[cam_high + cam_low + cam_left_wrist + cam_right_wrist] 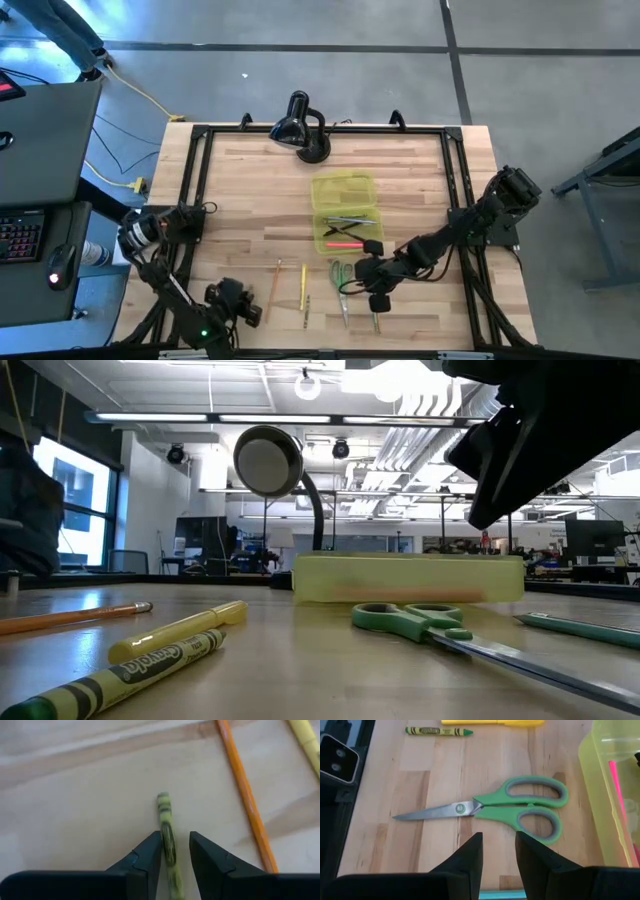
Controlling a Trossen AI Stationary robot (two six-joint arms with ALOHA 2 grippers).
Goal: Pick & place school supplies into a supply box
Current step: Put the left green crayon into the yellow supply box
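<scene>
Scissors [515, 810] flat on table [250, 190], just beside supply box [345, 210].
R hand [498, 851] above scissors, fingers narrowly apart, holding nothing. L hand [175, 851] at table's near edge, 2 fingers narrowly astride green crayon [167, 832], contact unclear.

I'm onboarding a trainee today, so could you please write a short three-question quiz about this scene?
1. True or false: the right gripper is shut on the scissors.
2. Which item lies between the left gripper's fingers? A) orange pencil B) green crayon C) yellow marker
3. Fill in: the pink pen lies inside the ____.

Key
1. False. Its fingers are open and hover short of the scissors, which lie flat on the table.
2. B. The green crayon sits between the open fingers; the orange pencil lies off to one side.
3. Box, which lies open with a few supplies in it.
</scene>
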